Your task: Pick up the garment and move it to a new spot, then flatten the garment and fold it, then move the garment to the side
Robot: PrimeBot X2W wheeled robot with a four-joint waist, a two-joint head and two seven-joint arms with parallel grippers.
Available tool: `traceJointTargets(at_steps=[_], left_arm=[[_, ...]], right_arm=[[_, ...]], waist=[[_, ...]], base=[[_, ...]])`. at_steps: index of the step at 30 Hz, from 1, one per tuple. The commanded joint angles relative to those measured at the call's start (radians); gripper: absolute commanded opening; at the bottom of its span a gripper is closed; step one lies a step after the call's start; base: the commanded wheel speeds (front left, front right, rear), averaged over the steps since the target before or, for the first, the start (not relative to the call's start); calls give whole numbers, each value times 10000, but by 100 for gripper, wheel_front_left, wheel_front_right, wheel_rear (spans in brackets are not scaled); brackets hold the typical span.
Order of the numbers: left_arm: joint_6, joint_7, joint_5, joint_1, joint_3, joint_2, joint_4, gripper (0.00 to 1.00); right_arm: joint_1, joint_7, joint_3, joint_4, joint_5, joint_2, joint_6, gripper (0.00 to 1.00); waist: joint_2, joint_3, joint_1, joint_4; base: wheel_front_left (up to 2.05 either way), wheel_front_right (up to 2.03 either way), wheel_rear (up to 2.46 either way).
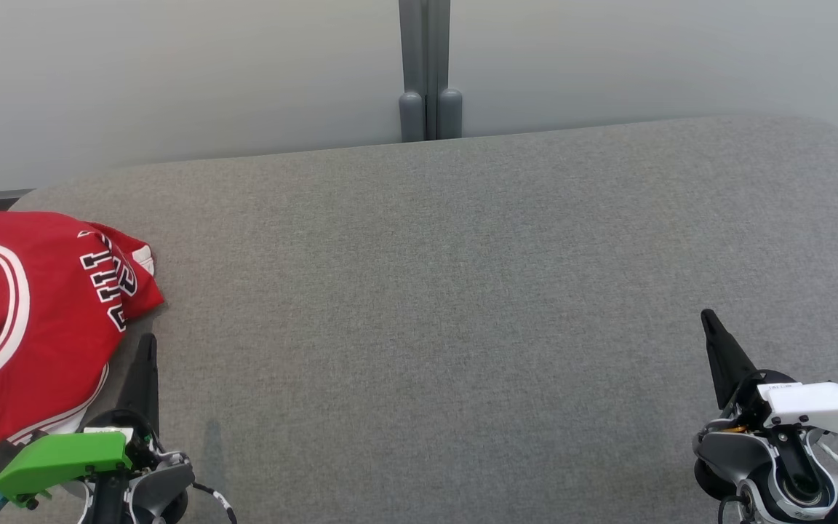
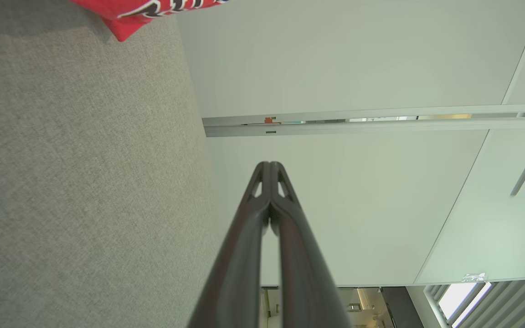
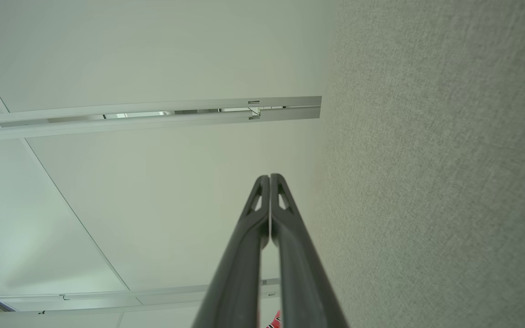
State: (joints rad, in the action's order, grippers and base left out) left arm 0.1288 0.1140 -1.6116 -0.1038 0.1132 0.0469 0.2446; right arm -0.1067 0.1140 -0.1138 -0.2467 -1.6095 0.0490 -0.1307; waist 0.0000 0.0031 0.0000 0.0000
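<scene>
The garment (image 1: 33, 320) is a red jersey with white stripes and dark lettering, lying bunched at the far left of the grey table (image 1: 433, 291). A corner of the garment (image 2: 130, 16) shows at the top of the left wrist view. My left gripper (image 1: 147, 342) rests at the lower left, just right of the garment's lower edge and apart from it, fingers pressed together and empty. The same left gripper (image 2: 270, 165) points past the table toward a pale wall. My right gripper (image 1: 708, 316) sits at the lower right, far from the garment, shut and empty. In its own wrist view the right gripper (image 3: 270, 176) shows both fingers touching.
A pale wall with a grey post (image 1: 426, 73) stands behind the table's far edge. The grey fabric surface stretches wide between the two grippers. The table's rounded corners lie at the far left and far right.
</scene>
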Motion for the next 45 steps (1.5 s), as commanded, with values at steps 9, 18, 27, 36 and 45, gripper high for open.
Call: traceJointTargets(at_steps=[9,18,27,36,45], left_arm=[[44,27,-26,-120,18,73,-13,0],[44,27,-25,-120,18,73,-13,0],[44,27,-25,-120,18,73,-13,0],[44,27,-25,-120,18,73,-13,0],[43,27,-25,-120,18,73,-13,0]], right_arm=[[-58,10,-4,43,-70,16,0,0],[-58,10,-4,43,-70,16,0,0],[-58,10,-4,43,-70,17,0,0],[-58,10,-4,43,-70,17,0,0],[-58,10,-4,43,-70,17,0,0]], waist=[[0,0,0,0],[0,0,0,0],[0,0,0,0],[0,0,0,0],[0,0,0,0]], base=[[0,0,0],[0,0,0],[0,0,0],[0,0,0],[0,0,0]])
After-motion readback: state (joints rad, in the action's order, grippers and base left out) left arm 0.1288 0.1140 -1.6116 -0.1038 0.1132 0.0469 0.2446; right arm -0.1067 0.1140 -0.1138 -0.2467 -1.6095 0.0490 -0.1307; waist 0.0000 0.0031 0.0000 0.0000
